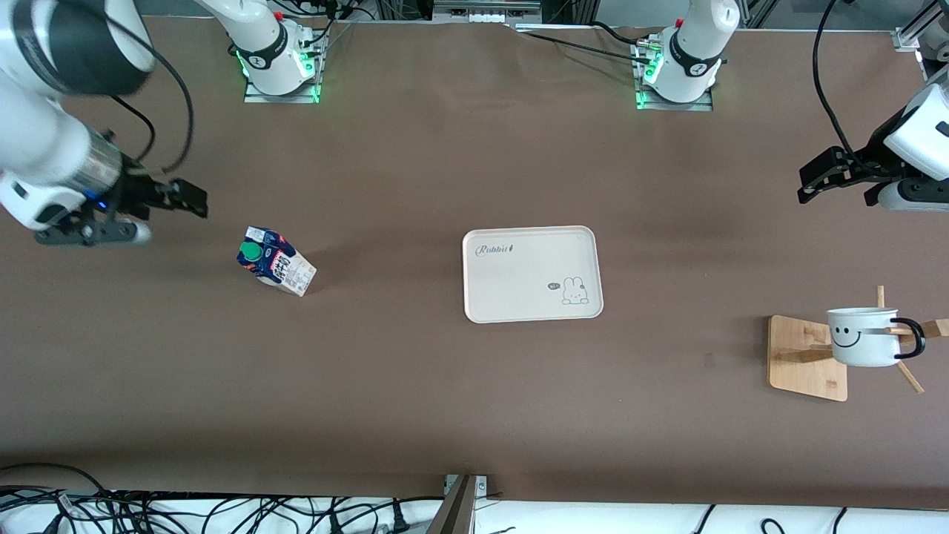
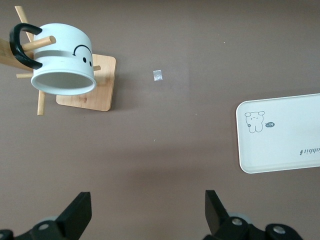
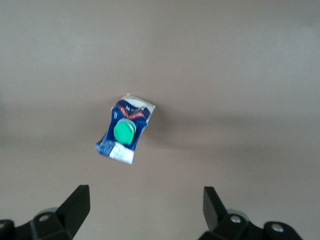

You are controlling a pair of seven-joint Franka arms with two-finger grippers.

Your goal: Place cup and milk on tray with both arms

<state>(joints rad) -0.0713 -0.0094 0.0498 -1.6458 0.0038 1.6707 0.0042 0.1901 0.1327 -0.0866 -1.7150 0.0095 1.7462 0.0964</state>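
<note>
The milk [image 1: 276,261], a blue and white carton with a green cap, stands on the table toward the right arm's end; it also shows in the right wrist view [image 3: 125,135]. My right gripper [image 1: 185,199] is open and empty in the air beside the carton, apart from it [image 3: 145,197]. The cream tray [image 1: 531,274] lies empty mid-table and shows in the left wrist view [image 2: 285,135]. The white smiley cup [image 1: 864,337] hangs by its black handle on a peg of a wooden stand [image 1: 804,360] [image 2: 62,60]. My left gripper [image 1: 808,185] [image 2: 147,205] is open and empty, up in the air and well clear of the cup.
The wooden stand [image 2: 90,85] has a square base and several pegs sticking out around the cup. A small pale scrap [image 2: 158,75] lies on the brown table between stand and tray. Cables run along the table's front edge.
</note>
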